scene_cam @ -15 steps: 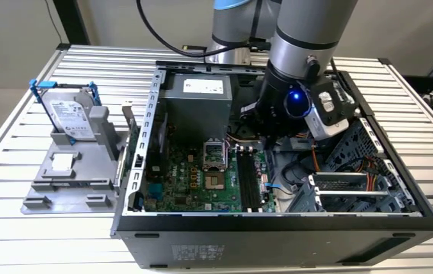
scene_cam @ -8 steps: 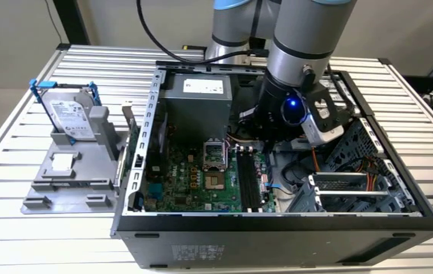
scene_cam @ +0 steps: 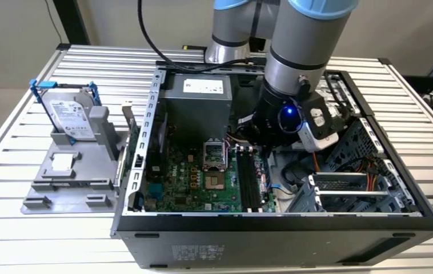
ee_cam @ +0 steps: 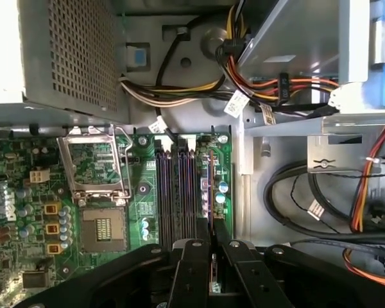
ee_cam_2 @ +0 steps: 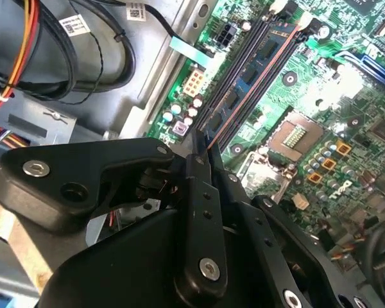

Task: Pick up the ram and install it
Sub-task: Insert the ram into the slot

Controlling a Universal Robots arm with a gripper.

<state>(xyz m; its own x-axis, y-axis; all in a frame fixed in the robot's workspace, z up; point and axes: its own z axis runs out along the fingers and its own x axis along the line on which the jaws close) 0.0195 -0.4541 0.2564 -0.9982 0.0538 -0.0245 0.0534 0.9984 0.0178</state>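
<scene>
With the gripper (ee_cam: 213, 256) clamped on the ram (ee_cam: 210, 192) directly above the slots (ee_cam: 176, 192) beneath it, slight misalignment risks jamming the ram against the slot edge.

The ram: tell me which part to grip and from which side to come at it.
Grip the ram by its two flat faces along the upper long edge, coming down from above. It is a thin board standing on edge along the black motherboard slots, so its lower edge must stay free. The gripper holds it this way in both wrist views.
</scene>
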